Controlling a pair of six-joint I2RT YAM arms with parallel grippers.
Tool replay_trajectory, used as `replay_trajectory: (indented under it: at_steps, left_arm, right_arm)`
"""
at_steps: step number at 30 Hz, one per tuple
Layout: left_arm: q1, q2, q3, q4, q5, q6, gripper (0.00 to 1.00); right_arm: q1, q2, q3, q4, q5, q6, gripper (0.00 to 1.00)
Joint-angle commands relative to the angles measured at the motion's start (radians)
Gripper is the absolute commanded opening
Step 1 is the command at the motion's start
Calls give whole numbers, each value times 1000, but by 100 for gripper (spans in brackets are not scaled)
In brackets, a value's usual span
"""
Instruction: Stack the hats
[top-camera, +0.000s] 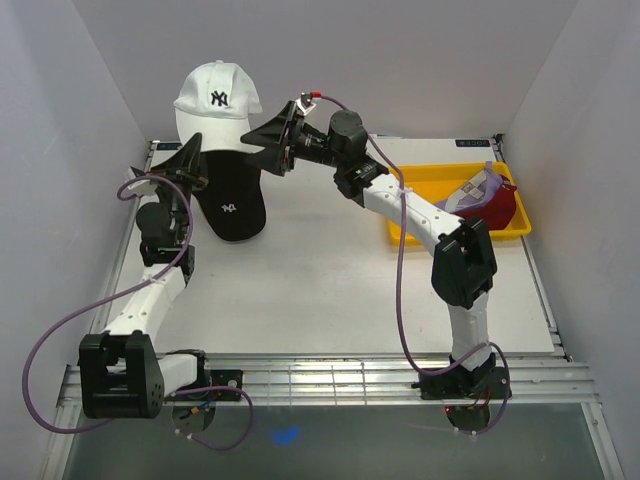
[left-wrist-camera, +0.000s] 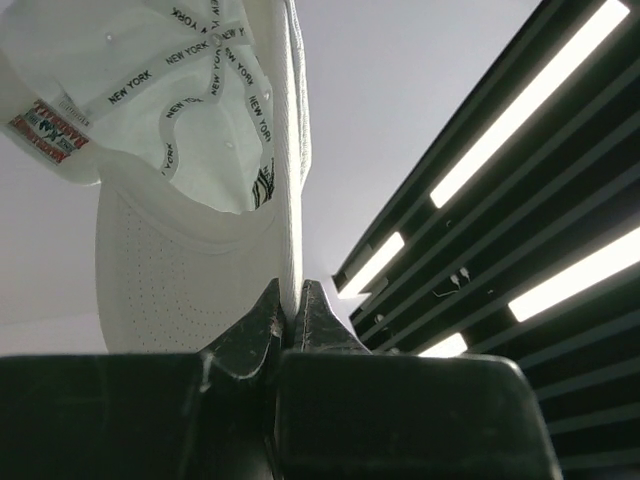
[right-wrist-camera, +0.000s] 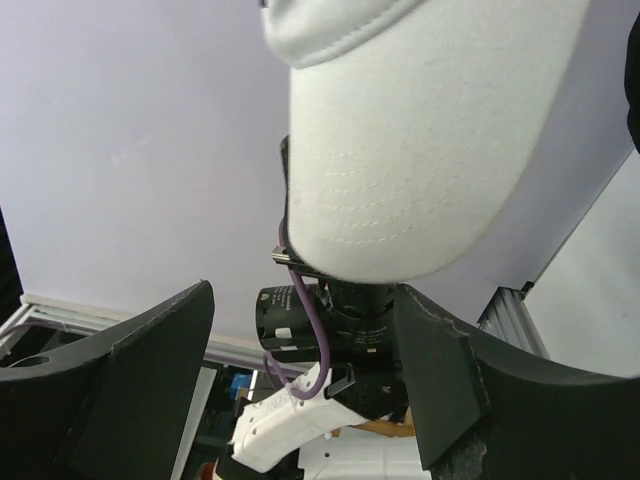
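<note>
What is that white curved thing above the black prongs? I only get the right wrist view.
Observer: The brim of a white cap with a dark NY logo on its front.
Visitor: What holds it up?
Observer: The left gripper, shut on the cap's edge.
Visitor: Are there other hats nearby?
Observer: A black cap lies on the table close by.
</note>
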Motion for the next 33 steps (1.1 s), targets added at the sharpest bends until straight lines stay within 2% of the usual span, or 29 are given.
replay_trajectory:
  at_steps: [1,3,6,10,14,28,31,33]
  left_arm:
    - [10,-53,-21,101,38,-69,0]
    - [56,-69,-30,88,48,-78,0]
    - [67,-65,-45,112,73,-98,0]
    - [73,-82,-83,121,84,-113,0]
    - [90,-85,-125,163,90,-144,0]
    - [131,-63,-165,252,162,-201,0]
    - [139,-80,-191,249,170,-213,0]
    - [151,-88,-208,252,177,-231,0]
  right_arm:
    - [8,18,21,99,18,91,78]
    - [8,-3,-17,89,44,86,78]
    - [10,-17,-74,110,83,98,79]
    - [25,55,19,118,75,138,78]
    - [45,145,160,40,65,132,78]
    - [53,199,133,93,55,175,77]
    - [53,239,194,80,46,181,69]
    - [53,245,208,81,40,186,57]
